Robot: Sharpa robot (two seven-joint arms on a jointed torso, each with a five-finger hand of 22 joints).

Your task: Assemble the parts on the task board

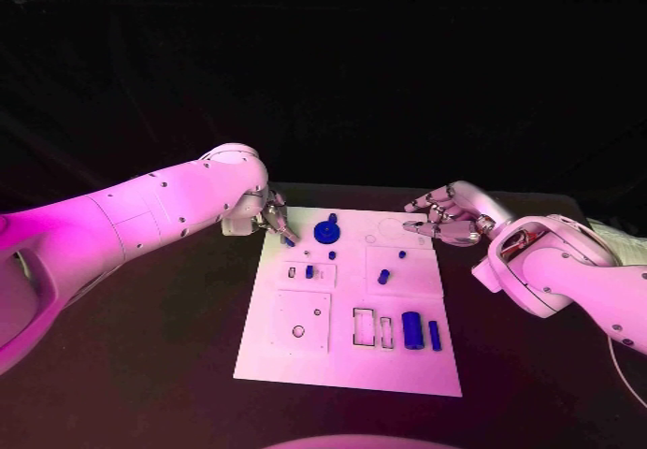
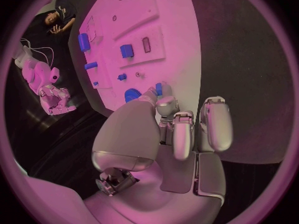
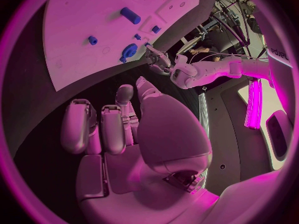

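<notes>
From my seat the task board (image 1: 348, 351) sits in the middle of the black tabletop (image 1: 162, 374), long side running away from the robot. My left hand (image 1: 270, 217) is parked at the board's far left corner, fingers (image 2: 182, 134) curled down with the tips right at a small blue part (image 1: 289, 241) on the board's edge. Can't tell if it's actually pinching that piece or just touching it; the wrist cam has the fingers in the way. Just beside it, along the far edge, there's the round blue knob part (image 1: 326, 230).

My right hand (image 1: 452, 217) hovers off the far right corner of the board, fingers loosely curled and apart, nothing in them, not touching the board.

Rest of the parts: 4 small blue pieces (image 1: 384, 276) mid-board, 2 blue blocks (image 1: 412, 330) standing near the right edge at the near end, next to 2 empty rectangular slots (image 1: 364, 327).
</notes>
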